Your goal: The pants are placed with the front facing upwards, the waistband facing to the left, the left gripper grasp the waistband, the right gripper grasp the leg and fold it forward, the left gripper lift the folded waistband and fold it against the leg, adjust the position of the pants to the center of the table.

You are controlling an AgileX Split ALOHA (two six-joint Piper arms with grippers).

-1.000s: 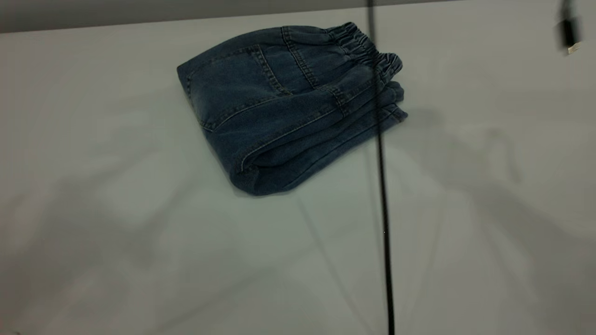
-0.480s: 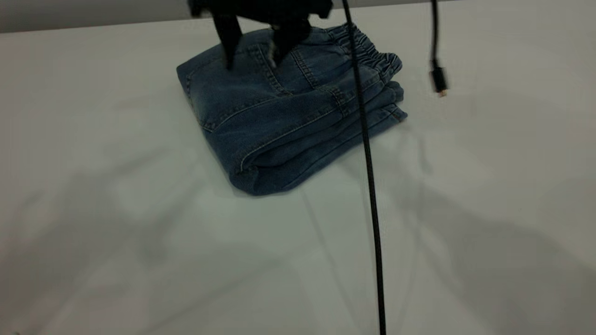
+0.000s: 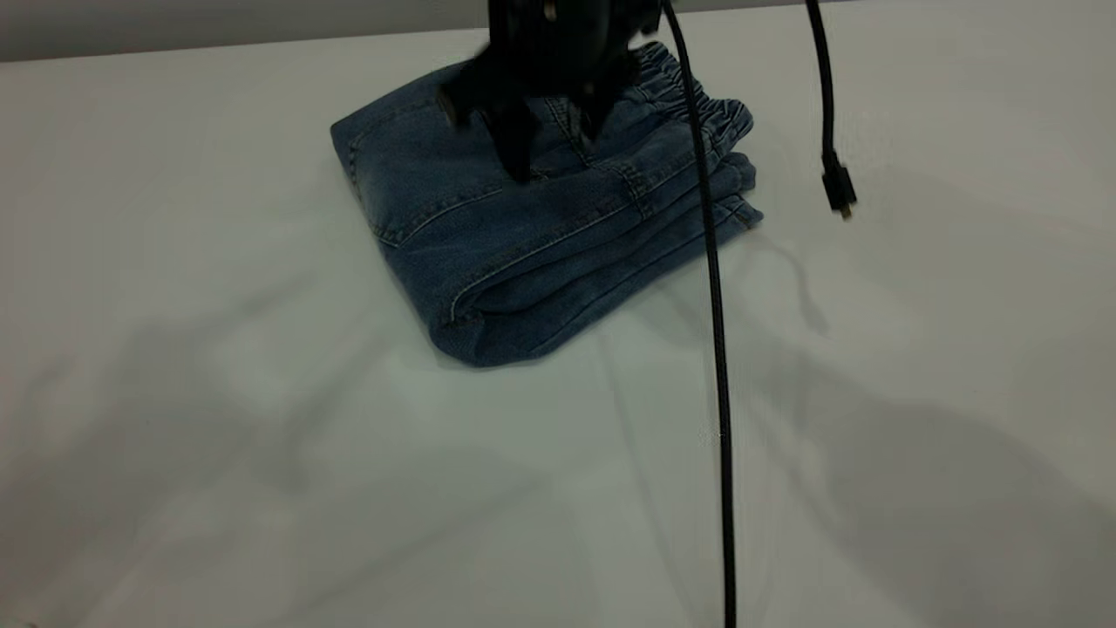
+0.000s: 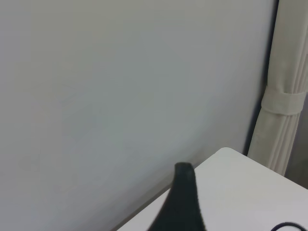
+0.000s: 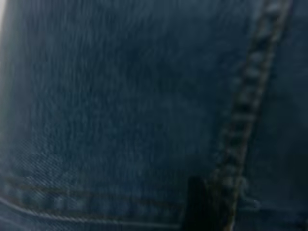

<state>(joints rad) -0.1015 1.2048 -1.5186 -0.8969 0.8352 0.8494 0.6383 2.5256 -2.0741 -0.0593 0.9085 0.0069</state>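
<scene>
Both folds look done: pants [image 3: 540, 227] lie as compact bundle on table [image 3: 261, 488], far of centre, waistband [image 3: 697, 100] at far right. My right gripper [image 3: 549, 144] over bundle, fingers spread, gripping nothing. Left gripper raised away, state unclear. Centring remains.

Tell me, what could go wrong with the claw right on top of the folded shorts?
1. The right gripper is open just above the top layer of the pants. If it pushes or pinches only that layer, the fold could slide apart.
2. Its black cable hangs across the waistband end and might snag the cloth.
3. The pants lie near the table's far edge, so a wrong push could send them off.
The left gripper points at a wall, away from the pants.
</scene>
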